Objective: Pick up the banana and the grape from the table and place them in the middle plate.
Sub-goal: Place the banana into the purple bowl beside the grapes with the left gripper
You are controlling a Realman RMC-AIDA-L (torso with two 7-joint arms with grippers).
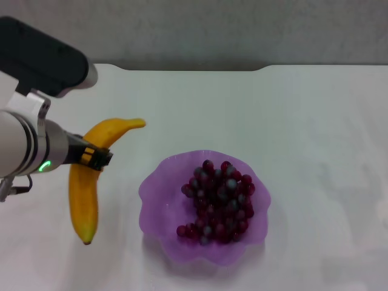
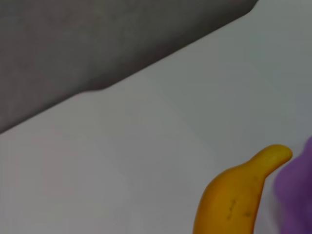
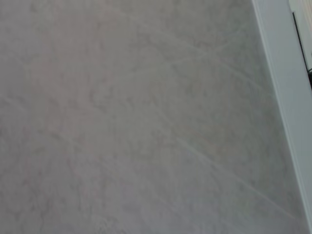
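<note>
Sitting in the translucent purple scalloped plate (image 1: 159, 182), dark red-purple grape bunch (image 1: 218, 203) done; curved yellow banana (image 1: 85, 194) held above white table (image 1: 291, 121) in left gripper (image 1: 97, 157).

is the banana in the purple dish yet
Out: the curved yellow banana is held in the left gripper above the white table, beside the wavy-rimmed purple dish.

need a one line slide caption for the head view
Left gripper holding the banana above the white table; grapes already in the purple plate.
</note>
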